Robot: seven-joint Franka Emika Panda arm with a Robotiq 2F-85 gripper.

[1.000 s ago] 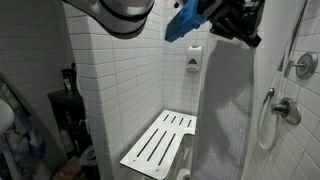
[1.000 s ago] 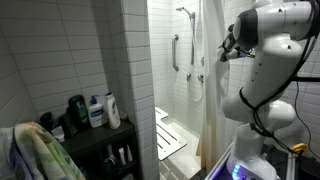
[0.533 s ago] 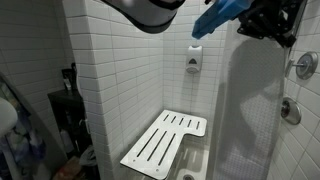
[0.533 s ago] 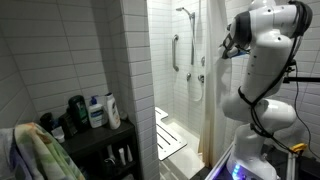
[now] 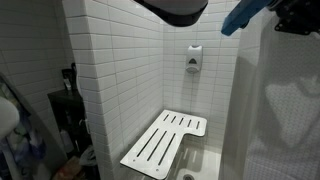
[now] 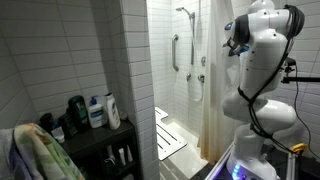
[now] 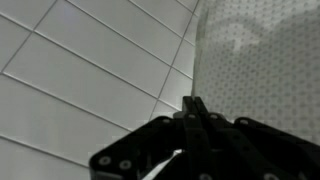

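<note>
Tiled wall (image 7: 80, 70); fingers (image 7: 188, 116) pinch curtain (image 7: 262, 60), contact barely visible.

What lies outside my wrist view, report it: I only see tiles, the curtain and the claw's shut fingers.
Observer: In an exterior view, the shower curtain that the claw grips hangs across the right part of the picture.
Operator: Now tell me what is lower down.
Observer: A white slatted seat stands out from the tiled wall, to the left of the curtain in that view.
</note>
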